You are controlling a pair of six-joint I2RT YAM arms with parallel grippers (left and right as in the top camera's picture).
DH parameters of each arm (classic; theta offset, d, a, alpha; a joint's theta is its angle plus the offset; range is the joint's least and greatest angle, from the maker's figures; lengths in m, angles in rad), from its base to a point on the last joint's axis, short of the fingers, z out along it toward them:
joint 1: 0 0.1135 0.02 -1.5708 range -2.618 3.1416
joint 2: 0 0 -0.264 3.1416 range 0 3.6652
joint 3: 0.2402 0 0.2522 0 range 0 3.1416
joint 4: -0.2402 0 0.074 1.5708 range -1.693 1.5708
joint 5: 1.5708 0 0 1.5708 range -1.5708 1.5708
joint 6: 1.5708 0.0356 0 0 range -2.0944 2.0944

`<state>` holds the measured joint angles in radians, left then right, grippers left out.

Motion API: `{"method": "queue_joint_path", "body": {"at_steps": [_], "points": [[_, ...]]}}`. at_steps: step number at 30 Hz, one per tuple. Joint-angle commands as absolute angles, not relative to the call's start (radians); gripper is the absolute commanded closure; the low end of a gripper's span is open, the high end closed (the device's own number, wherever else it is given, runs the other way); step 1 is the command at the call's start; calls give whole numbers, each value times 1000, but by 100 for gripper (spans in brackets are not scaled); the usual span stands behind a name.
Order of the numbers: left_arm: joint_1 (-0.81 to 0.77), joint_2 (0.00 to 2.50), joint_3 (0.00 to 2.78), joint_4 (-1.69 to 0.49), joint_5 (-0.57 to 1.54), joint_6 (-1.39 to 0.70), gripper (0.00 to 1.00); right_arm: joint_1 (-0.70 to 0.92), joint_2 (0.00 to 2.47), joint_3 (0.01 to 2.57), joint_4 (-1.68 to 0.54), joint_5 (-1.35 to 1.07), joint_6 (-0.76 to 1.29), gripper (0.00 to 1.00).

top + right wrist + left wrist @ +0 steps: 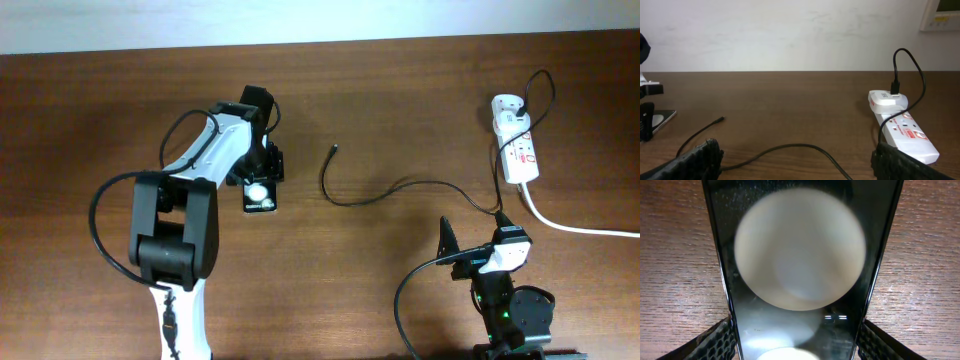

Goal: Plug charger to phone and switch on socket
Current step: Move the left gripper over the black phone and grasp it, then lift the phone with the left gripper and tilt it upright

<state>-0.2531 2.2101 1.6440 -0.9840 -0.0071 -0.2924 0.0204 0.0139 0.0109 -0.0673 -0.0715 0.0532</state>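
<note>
The black phone [261, 196] lies on the wooden table with a white circle on its face. My left gripper [262, 170] is shut on the phone; in the left wrist view the phone [800, 255] fills the space between both fingers of the gripper [797, 342]. The charger's thin black cable [400, 185] lies loose, with its connector tip [335, 148] to the right of the phone, apart from it. Its other end is at the white adapter [506, 105] in the socket [520, 152]. My right gripper [475, 245] is open and empty, with the cable [790, 146] on the table ahead of and below it.
The socket's thick white cord [580, 228] runs off to the right edge. In the right wrist view the socket [905, 132] lies at front right, the connector tip [721, 119] at left, and a white wall stands behind the table's far edge.
</note>
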Motion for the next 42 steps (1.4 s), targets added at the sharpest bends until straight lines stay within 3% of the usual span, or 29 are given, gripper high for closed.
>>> {"method": "queue_joint_path", "body": {"at_steps": [1,9,17,19,26,27,32,34,38,42], "points": [[-259,2289,1716,-998,11,-302,29,27,7,6,-72,-77,60,1],[-259,2289,1931,-1109,12,-298,30,27,7,6,-72,-77,60,1],[-258,2289,1978,-1109,191,-299,34,27,7,6,-72,-77,60,1],[-252,2289,1979,-1104,321,-303,34,27,7,6,-72,-77,60,1],[-213,2289,1979,-1094,718,-303,53,27,7,6,-72,-77,60,1],[-213,2289,1979,-1095,743,-303,59,27,7,6,-72,-77,60,2],[-213,2289,1979,-1143,789,-303,63,27,7,6,-72,-77,60,1],[-213,2289,1979,-1159,789,-303,76,27,7,6,-72,-77,60,1],[-213,2289,1979,-1214,871,-332,75,27,7,6,-72,-77,59,1],[-213,2289,1979,-1213,880,-558,78,27,7,6,-72,-77,60,1]]}}
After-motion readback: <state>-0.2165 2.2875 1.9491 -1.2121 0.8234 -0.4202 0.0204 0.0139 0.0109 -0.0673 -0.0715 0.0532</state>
